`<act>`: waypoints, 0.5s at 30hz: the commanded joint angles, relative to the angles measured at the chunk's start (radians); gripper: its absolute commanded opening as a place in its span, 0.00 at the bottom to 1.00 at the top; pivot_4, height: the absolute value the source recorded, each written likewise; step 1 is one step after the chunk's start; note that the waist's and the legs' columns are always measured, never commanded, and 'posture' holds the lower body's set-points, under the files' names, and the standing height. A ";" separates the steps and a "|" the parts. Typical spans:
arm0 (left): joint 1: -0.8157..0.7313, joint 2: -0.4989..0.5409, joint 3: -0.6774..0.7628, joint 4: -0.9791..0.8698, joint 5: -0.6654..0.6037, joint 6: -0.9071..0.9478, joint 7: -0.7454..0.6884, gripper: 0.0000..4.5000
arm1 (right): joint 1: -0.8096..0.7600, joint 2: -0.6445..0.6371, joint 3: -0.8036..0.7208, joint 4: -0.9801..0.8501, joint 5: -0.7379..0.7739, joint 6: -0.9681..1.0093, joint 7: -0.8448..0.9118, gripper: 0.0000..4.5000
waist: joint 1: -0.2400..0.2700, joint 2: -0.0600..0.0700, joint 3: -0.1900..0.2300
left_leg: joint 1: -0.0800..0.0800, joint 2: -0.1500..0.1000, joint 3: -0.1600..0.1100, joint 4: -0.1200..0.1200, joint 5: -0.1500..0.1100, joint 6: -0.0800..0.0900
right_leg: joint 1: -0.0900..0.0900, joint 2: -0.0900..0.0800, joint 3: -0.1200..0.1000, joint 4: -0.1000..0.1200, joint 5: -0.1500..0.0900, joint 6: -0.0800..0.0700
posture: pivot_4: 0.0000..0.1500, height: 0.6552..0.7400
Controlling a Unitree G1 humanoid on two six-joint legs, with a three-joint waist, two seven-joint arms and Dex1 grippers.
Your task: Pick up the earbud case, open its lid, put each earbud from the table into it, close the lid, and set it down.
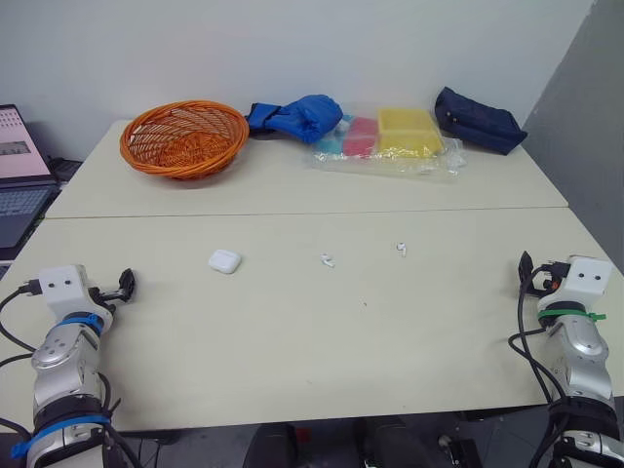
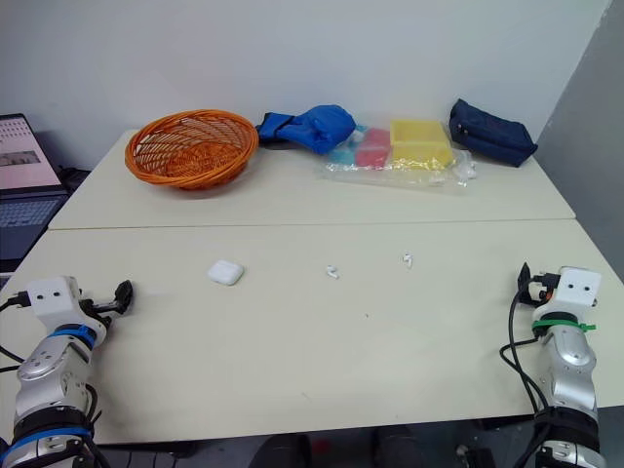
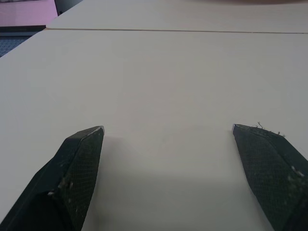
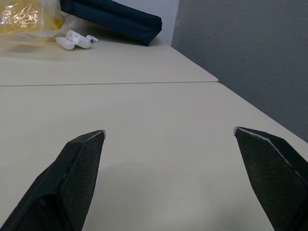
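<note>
A white earbud case [image 1: 224,260] lies shut on the table, left of centre. One white earbud [image 1: 328,259] lies near the middle and a second earbud [image 1: 401,249] a little to its right. My left gripper [image 3: 167,131] rests low at the table's left front edge, open, with bare tabletop between its fingers [image 3: 77,163]. My right gripper [image 4: 169,133] sits at the right front edge, also open and holding nothing. Both are well apart from the case and the earbuds.
An orange wicker basket [image 1: 182,137] stands at the back left. A blue cloth [image 1: 297,117], a plastic bag with coloured boxes [image 1: 390,141] and a dark blue pouch [image 1: 478,120] line the back. A laptop [image 1: 19,175] sits off the table's left.
</note>
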 commanded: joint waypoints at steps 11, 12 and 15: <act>0.056 -0.005 -0.013 -0.183 -0.033 0.031 -0.079 0.99 | -0.034 -0.009 0.003 -0.061 0.008 -0.009 0.012 1.00 | 0.000 0.000 0.000 | 0.000 0.001 0.000 0.000 0.000 0.000 | 0.000 0.000 0.000 0.000 0.000 0.000 | 1.00 1.00; 0.067 -0.002 -0.009 -0.208 -0.039 0.042 -0.084 0.99 | -0.041 -0.010 0.010 -0.059 0.008 -0.009 0.021 1.00 | 0.000 0.000 0.000 | -0.001 0.001 0.000 0.000 0.000 0.000 | 0.000 0.000 0.000 0.000 0.000 0.000 | 1.00 1.00; 0.113 0.003 -0.008 -0.300 -0.061 0.086 -0.117 0.99 | -0.066 -0.015 0.020 -0.050 0.020 0.003 0.049 1.00 | -0.002 0.000 0.000 | 0.000 0.001 0.000 0.000 0.000 0.000 | 0.000 0.000 0.000 0.000 0.000 0.000 | 1.00 1.00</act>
